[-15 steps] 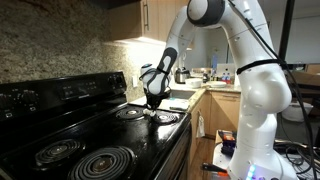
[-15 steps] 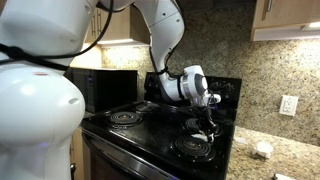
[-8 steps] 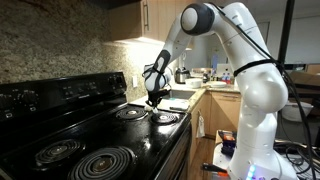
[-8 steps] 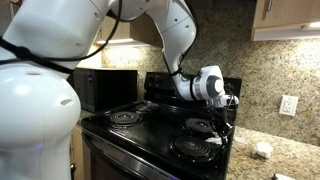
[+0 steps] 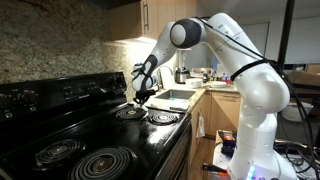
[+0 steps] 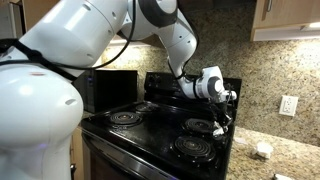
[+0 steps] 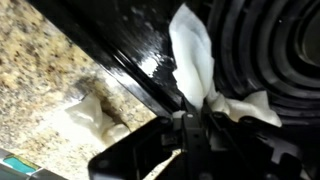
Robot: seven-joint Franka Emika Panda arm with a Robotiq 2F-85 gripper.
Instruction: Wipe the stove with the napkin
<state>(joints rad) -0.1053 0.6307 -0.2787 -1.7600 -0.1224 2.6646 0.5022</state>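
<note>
The black electric stove (image 5: 110,135) with coil burners fills the lower part of both exterior views (image 6: 150,125). My gripper (image 7: 193,118) is shut on a white napkin (image 7: 195,60), which hangs from the fingers and trails onto the glossy stove top beside a coil burner (image 7: 270,40). In an exterior view the gripper (image 5: 141,98) hovers low over the far burner near the control panel. In an exterior view the gripper (image 6: 221,120) is at the stove's back corner by the counter.
A granite counter (image 7: 40,70) borders the stove, with another crumpled white napkin (image 7: 90,115) lying on it. A speckled stone backsplash (image 5: 60,45) stands behind the stove. A sink and kitchen items (image 5: 185,80) lie beyond. A wall outlet (image 6: 287,105) is on the backsplash.
My gripper has moved with the napkin a short way across the stove top toward the back of the stove.
</note>
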